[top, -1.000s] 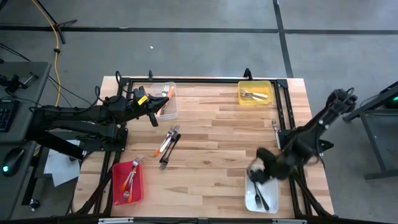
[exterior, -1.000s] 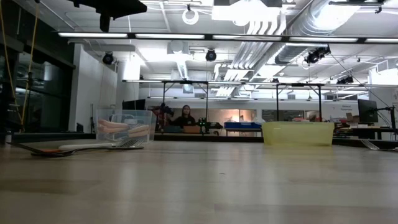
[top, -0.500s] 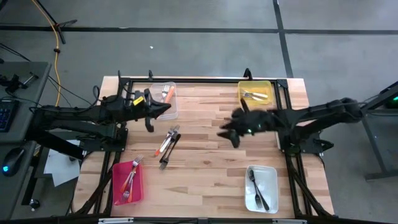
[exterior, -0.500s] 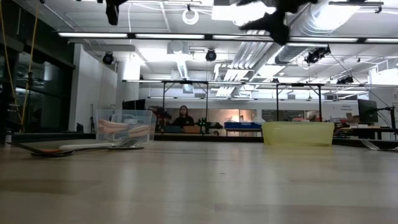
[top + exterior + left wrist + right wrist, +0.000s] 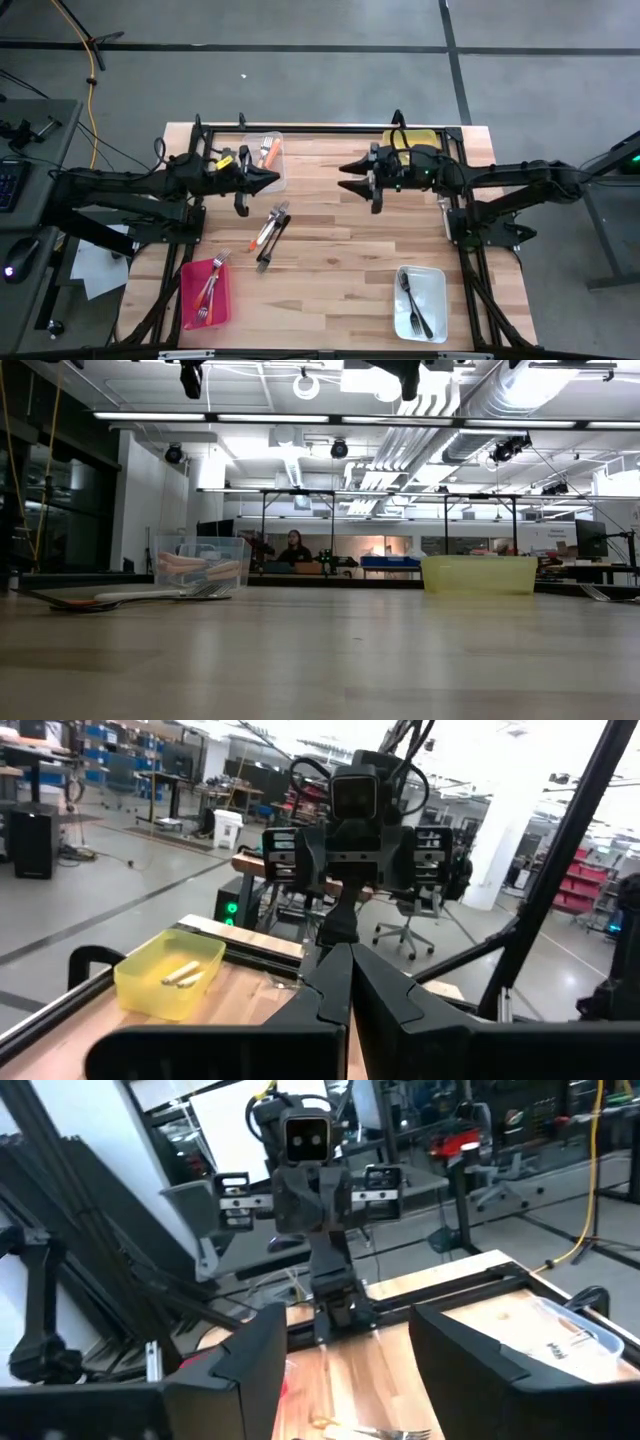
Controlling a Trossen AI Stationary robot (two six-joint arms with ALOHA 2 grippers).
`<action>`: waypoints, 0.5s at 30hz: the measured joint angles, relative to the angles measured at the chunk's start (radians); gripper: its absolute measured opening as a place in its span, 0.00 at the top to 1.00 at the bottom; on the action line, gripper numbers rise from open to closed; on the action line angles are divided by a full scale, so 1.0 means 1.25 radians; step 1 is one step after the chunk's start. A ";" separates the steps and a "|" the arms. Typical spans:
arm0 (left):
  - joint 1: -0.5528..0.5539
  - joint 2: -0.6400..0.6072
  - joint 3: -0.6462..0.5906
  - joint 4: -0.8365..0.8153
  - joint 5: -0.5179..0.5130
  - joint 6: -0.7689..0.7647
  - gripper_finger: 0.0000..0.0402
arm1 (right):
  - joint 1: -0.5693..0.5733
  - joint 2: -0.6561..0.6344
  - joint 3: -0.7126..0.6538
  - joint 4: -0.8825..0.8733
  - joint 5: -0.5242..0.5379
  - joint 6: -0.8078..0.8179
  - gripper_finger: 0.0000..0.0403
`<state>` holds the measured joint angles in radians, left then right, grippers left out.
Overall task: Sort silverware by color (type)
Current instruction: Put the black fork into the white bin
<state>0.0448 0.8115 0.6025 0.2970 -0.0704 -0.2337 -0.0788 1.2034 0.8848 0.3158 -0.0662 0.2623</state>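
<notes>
My right gripper (image 5: 347,176) open, empty, above table (image 5: 340,250), beyond loose forks (image 5: 270,230) at table's middle. My left gripper (image 5: 272,178) closed, empty, near clear bin (image 5: 272,172).

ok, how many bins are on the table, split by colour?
Clear bin: 1
Yellow bin: 1
Red bin: 1
White bin: 1
Total: 4

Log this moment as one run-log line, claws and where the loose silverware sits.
left claw: shut, empty, above clear bin | right claw: open, empty, mid-table | loose silverware: pile at table centre-left
</notes>
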 joint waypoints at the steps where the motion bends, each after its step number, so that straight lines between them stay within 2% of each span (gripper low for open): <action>1: 0.000 0.002 0.000 0.000 0.005 0.000 1.00 | 0.000 0.000 0.000 -0.003 -0.007 -0.001 0.54; 6: 0.000 0.008 0.000 -0.001 0.006 0.000 1.00 | 0.000 0.000 0.000 -0.027 -0.014 -0.002 0.69; 11: 0.000 0.008 0.000 0.000 0.006 0.000 1.00 | -0.008 0.000 0.000 -0.043 -0.016 -0.008 0.94; 13: 0.000 0.008 0.000 -0.001 0.006 0.000 1.00 | -0.016 0.000 0.000 -0.065 -0.018 -0.010 0.98; 15: 0.000 0.008 0.000 -0.001 0.006 0.001 1.00 | -0.025 0.000 0.000 -0.078 -0.021 -0.004 0.96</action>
<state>0.0448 0.8211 0.6025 0.2962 -0.0628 -0.2330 -0.1094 1.2034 0.8845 0.2176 -0.0919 0.2579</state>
